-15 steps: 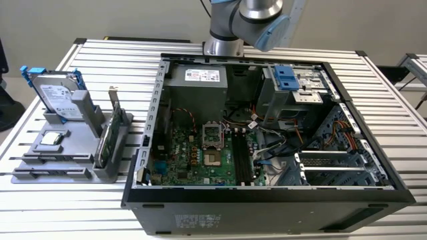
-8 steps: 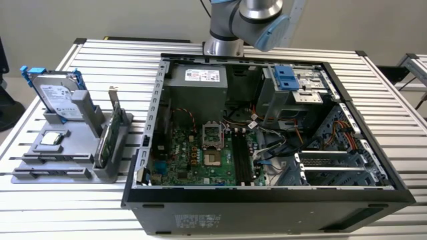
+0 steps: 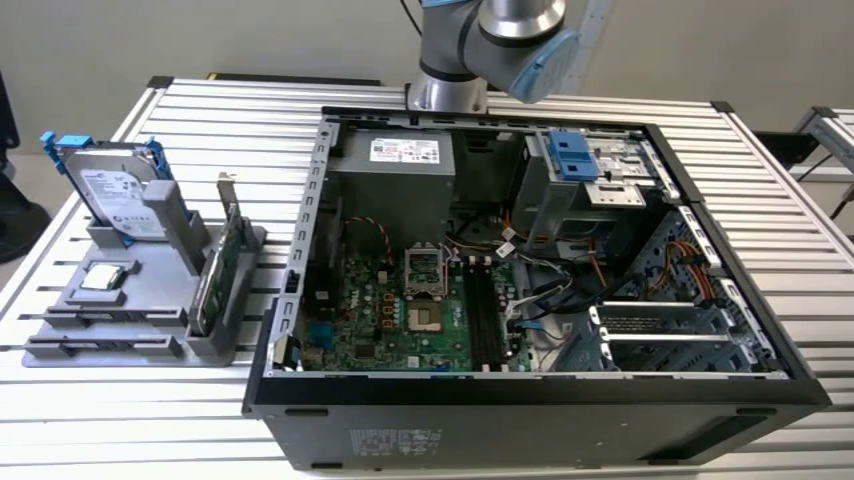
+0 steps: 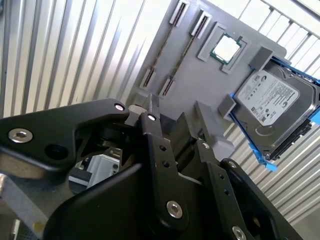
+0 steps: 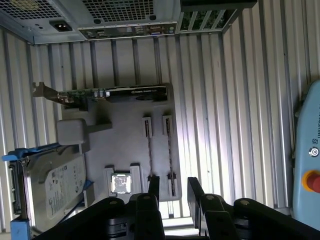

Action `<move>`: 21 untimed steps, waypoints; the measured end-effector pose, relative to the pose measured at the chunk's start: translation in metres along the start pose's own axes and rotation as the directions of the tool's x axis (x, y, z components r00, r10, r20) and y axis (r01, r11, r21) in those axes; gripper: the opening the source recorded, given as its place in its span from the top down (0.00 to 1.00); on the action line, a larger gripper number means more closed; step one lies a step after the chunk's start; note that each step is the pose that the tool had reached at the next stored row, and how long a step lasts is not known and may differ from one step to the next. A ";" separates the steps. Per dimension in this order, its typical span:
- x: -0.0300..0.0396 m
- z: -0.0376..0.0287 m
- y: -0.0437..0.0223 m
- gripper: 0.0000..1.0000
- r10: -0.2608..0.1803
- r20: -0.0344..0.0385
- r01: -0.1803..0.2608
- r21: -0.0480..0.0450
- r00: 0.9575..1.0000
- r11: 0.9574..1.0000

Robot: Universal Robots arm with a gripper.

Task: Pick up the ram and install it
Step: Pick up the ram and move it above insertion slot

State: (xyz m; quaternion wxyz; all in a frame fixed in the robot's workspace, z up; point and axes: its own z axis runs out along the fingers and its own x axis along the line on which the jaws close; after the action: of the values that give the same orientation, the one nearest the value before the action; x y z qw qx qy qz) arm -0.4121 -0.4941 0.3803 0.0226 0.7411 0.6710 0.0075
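My gripper [image 5: 173,186] hangs high over the grey parts holder [image 5: 125,145]. It is open, with nothing between its black fingers [image 4: 151,116]. Just beyond the fingertips the holder has two long narrow slots [image 5: 149,150], seen in both wrist views, the second wrist view showing them [image 4: 161,49] side by side. Each slot shows a thin dark strip edge-on, and I cannot tell whether either strip is the ram. In the exterior view the arm [image 3: 497,45] rises behind the open computer case [image 3: 534,385], whose motherboard memory slots [image 3: 483,312] lie dark and long.
The holder [image 3: 200,352] also carries a silver hard drive [image 3: 118,190] with blue rails, a green card [image 3: 220,265] standing on edge and a square processor chip [image 5: 120,183]. A slatted metal table [image 3: 134,420] bears everything. A red button [image 5: 313,181] sits on a pale box.
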 end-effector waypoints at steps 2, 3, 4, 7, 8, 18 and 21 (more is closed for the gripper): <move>0.0000 0.0009 0.0000 0.00 0.000 0.000 0.000 0.000 1.000 1.000; 0.0000 0.0014 0.0000 0.00 0.000 0.000 0.000 0.000 1.000 1.000; 0.0000 0.0019 -0.0001 0.00 0.000 0.000 0.000 0.000 1.000 1.000; 0.0001 0.0031 -0.0001 0.00 0.000 0.000 0.000 0.000 1.000 1.000; 0.0001 0.0035 -0.0002 0.00 0.000 0.000 0.000 0.000 1.000 1.000; 0.0001 0.0063 -0.0003 0.00 0.000 0.000 0.000 0.000 1.000 1.000; 0.0001 0.0070 -0.0003 0.00 0.000 0.000 0.000 0.000 1.000 1.000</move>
State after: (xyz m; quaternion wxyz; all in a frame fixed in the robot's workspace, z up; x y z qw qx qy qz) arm -0.4121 -0.4941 0.3733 0.0226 0.7411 0.6710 0.0074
